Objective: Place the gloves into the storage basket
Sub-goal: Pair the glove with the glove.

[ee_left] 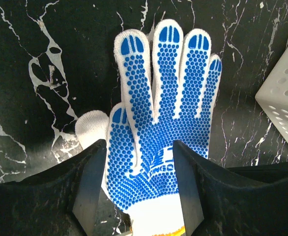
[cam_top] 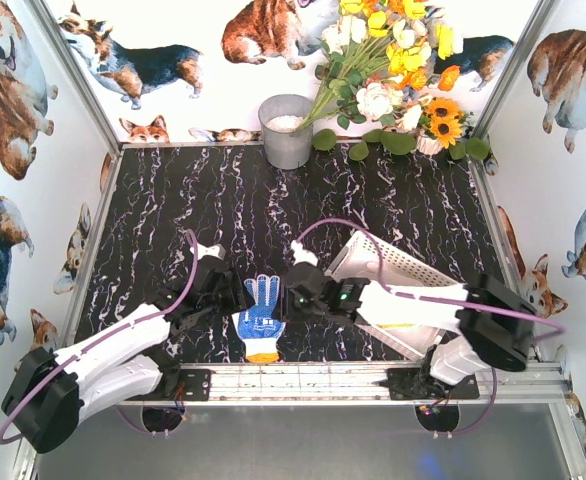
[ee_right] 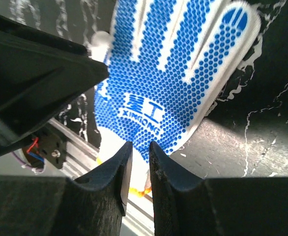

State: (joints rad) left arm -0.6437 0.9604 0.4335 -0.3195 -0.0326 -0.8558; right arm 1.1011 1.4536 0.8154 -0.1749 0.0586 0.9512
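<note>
The left arm (cam_top: 103, 355) comes in from the left of the blue-dotted glove (cam_top: 261, 312), low over the black marbled table (cam_top: 173, 220). The left gripper (ee_left: 139, 147) stands spread wide. In its wrist view one finger sits at each side of the glove's palm, with the printed logo between them, and it has no hold on the glove.

The glove lies flat on the table, dotted palm up. Its fingers point away from the arm bases and its orange-trimmed cuff points toward the near rail (cam_top: 303, 378). A plain white knit lobe (ee_left: 91, 127) pokes out from under the glove's thumb side. Whether it belongs to a second glove cannot be told.

Well beyond the glove's fingertips, at the far edge of the table, stands a grey metal bucket (cam_top: 286, 135).

Just to the right of the glove is the right gripper (ee_right: 140, 146). Its fingers are drawn nearly together, with only a narrow slit between them, and they are poised at the glove's cuff end. White knit and a bit of orange trim show through the slit, but whether the fingers actually nip the fabric cannot be told.

Further right of the glove sits the storage basket (cam_top: 398, 265), white and perforated. It is set askew and partly hidden under the right arm (cam_top: 423, 305). The glove is outside the basket. Beyond the basket, at the table's far right corner, is a bunch of flowers (cam_top: 393, 60).
</note>
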